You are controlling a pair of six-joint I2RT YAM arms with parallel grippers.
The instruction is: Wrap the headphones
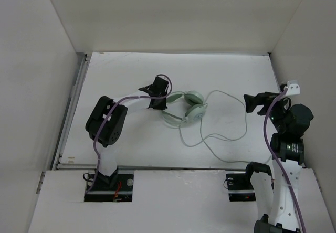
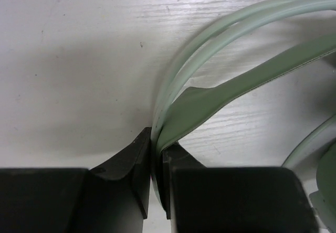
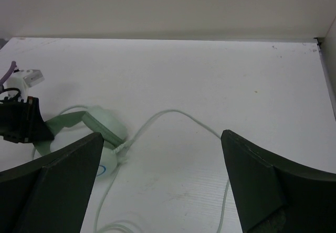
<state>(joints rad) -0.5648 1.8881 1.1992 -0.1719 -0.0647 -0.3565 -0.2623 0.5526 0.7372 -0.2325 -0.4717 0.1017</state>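
Note:
The pale mint-green headphones (image 1: 190, 107) lie in the middle of the white table, ear cups to the right and headband curving left. My left gripper (image 1: 159, 101) is shut on the headband (image 2: 220, 94), which is pinched between its black fingertips (image 2: 173, 157) just above the table. The thin green cable (image 1: 226, 133) runs from the ear cups in loose loops across the table toward the right and front. My right gripper (image 1: 252, 103) hovers to the right of the headphones, open wide, nothing between its fingers. In the right wrist view the cable (image 3: 178, 112) and an ear cup (image 3: 105, 125) lie ahead of it.
White walls (image 1: 47, 60) enclose the table on the left, back and right. A thick purple robot cable (image 1: 97, 144) runs along the left arm, another (image 1: 273, 138) along the right arm. The arm bases (image 1: 107, 180) sit at the near edge.

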